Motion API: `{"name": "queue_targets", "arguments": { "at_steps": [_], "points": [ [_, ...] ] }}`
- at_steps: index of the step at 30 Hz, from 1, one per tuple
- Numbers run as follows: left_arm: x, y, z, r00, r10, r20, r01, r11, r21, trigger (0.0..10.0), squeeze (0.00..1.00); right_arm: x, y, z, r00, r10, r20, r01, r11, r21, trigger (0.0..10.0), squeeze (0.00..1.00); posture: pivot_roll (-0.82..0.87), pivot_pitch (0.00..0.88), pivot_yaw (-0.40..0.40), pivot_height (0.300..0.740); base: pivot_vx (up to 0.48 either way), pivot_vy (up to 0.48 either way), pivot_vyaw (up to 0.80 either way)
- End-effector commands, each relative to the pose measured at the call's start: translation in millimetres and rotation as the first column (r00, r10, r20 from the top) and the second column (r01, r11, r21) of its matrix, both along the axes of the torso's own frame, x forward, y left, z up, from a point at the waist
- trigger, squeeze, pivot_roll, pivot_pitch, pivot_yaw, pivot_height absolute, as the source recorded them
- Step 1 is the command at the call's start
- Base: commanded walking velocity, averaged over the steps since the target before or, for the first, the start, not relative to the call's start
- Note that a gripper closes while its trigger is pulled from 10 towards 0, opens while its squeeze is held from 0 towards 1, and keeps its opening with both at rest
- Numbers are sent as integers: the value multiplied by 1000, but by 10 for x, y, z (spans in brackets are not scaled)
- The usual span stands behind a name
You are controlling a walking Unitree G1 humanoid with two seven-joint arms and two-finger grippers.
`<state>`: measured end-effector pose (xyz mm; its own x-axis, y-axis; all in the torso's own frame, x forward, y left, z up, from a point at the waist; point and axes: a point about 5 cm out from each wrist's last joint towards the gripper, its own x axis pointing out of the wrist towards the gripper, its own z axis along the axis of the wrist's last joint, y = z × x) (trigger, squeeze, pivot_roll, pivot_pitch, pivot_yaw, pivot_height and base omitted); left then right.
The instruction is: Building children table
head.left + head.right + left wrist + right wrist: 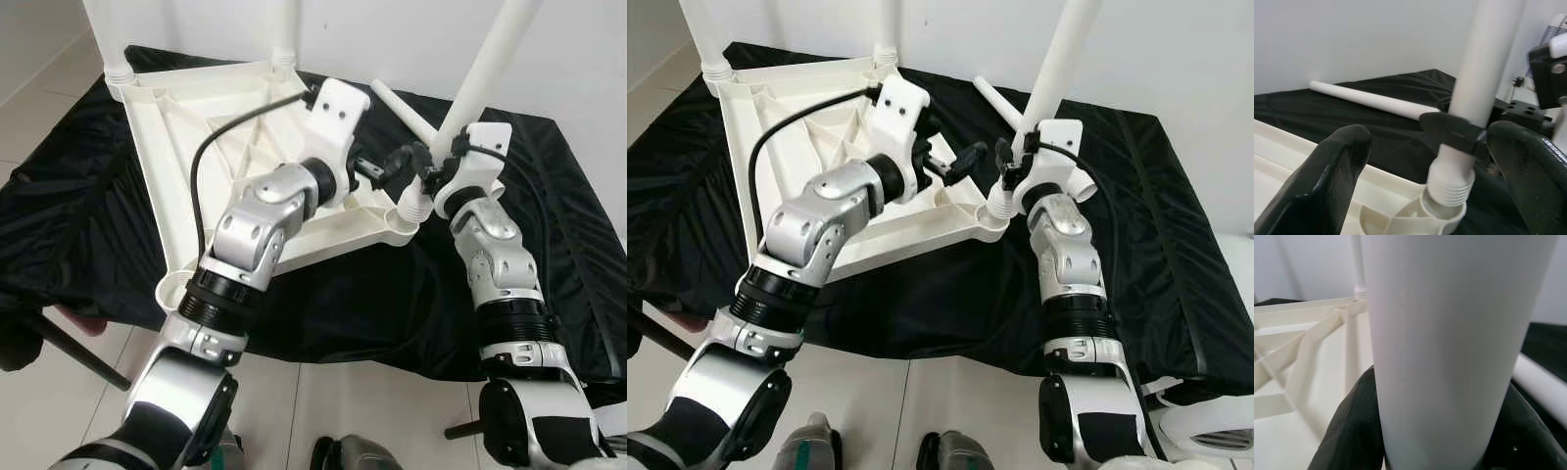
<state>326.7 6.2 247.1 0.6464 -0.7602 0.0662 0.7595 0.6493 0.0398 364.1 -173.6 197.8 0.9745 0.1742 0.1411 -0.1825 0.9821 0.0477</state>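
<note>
R gripper (427, 164) is closed around the white leg (487, 69), fingers pinching it just above the threaded end, which sits in the corner socket (409, 217) of the upturned tabletop (186, 127). The leg's top is cut off by the frame edge. L gripper (377, 168) hovers near that same leg w/ fingers (1334, 169) spread, holding nothing. A loose leg (407, 110) lies on the black cloth (88, 215) behind, partly hidden. Two more legs stand at the far corners, tops cut off.
</note>
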Motion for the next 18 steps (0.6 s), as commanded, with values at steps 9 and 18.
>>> {"name": "queue_targets", "arguments": {
  "at_steps": [9,18],
  "points": [
    [-164,7,-346,1000,30,3,-30,990,135,10000,0,1,-24,-105,999,41,14,-41,999,21,10000,0,67,26,-89,740,0,0,0],
    [-250,85,-500,1000,29,-6,-27,981,190,10000,0,11,-62,-178,999,45,-1,-45,999,7,10000,0,77,28,-99,740,0,0,0]
  ]
}}
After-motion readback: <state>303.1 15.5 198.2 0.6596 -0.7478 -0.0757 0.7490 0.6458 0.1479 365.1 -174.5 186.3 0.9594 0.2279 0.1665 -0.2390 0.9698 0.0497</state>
